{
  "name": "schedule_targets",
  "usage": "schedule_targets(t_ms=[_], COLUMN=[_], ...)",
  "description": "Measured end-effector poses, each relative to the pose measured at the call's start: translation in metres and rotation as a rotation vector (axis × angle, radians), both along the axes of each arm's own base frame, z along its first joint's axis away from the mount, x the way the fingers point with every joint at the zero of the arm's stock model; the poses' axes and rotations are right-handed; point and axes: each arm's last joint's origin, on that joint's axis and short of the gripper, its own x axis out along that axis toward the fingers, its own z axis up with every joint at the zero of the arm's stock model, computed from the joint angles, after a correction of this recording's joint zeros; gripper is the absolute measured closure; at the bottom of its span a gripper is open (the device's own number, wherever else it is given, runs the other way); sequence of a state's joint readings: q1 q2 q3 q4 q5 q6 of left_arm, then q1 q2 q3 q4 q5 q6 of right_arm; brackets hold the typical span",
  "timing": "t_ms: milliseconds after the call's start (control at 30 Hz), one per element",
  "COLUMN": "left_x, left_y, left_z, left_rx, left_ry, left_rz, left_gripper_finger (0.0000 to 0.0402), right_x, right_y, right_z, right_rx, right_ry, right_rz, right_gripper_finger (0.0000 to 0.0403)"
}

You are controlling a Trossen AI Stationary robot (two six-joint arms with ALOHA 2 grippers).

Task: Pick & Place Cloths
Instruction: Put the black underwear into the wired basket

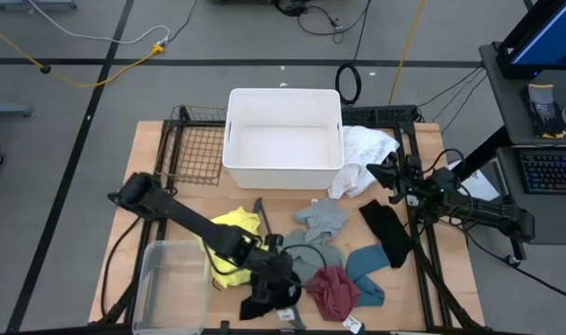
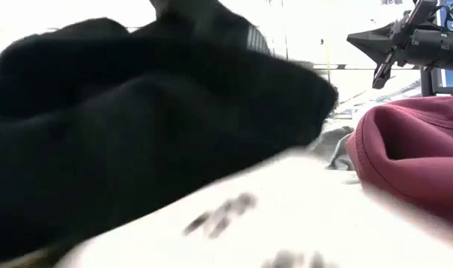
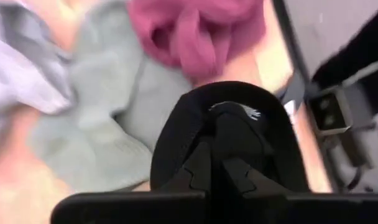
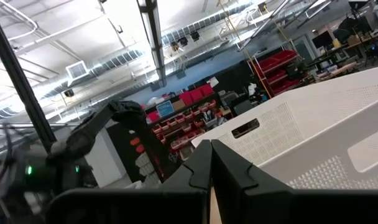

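My left gripper [image 1: 276, 279] is shut on a black cloth [image 3: 226, 124] near the table's near edge, beside the maroon cloth [image 1: 334, 290] and the sage green cloth [image 1: 316, 256]. The black cloth fills the left of the low view [image 2: 137, 134]. The yellow cloth [image 1: 229, 244], grey cloth [image 1: 322, 216], teal cloth [image 1: 365, 270] and second black cloth [image 1: 385, 233] lie flat on the table. The white cloth [image 1: 362, 154] lies against the white bin. My right gripper [image 1: 387, 172] is shut and empty, raised over the white cloth's right edge. My left gripper pinches a bunched fold of the black cloth [image 3: 229, 140] between its two fingers. It comes from above, slanting toward the table's near right. The cloth wraps up around the fingertips [image 3: 204, 165] and hides its edge. I cannot tell whether the cloth is clear of the table.
A white bin [image 1: 283, 140] stands at the far middle, with a wire basket [image 1: 195, 149] to its left. A clear plastic bin [image 1: 171, 279] stands at the near left. A thin dark hanger [image 1: 260, 219] lies between the yellow and grey cloths.
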State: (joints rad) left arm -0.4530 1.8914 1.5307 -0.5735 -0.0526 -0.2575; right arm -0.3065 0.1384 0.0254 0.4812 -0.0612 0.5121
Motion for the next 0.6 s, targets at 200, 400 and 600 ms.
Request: schedule_targets(t_ms=[200,400,600], left_x=[-0.02,-0.044,-0.055], left_y=[0.013,0.024,0.03], left_z=[0.055,0.105,0.147], left_rx=[-0.006,0.063,0.209], left_ry=[-0.166,-0.392,-0.676], left_rz=[0.081,0.169,0.203], left_gripper_finger=[0.04,0.0401,0.0401], right_x=[0.0,0.0,0.0], right_y=[0.0,0.0,0.0], right_z=[0.0,0.0,0.0], right_rx=[0.0,0.0,0.0], right_ry=[0.001,0.0,0.001], right_rz=[0.0,0.0,0.0], right_gripper_finger=[0.0403,0.0403,0.0403])
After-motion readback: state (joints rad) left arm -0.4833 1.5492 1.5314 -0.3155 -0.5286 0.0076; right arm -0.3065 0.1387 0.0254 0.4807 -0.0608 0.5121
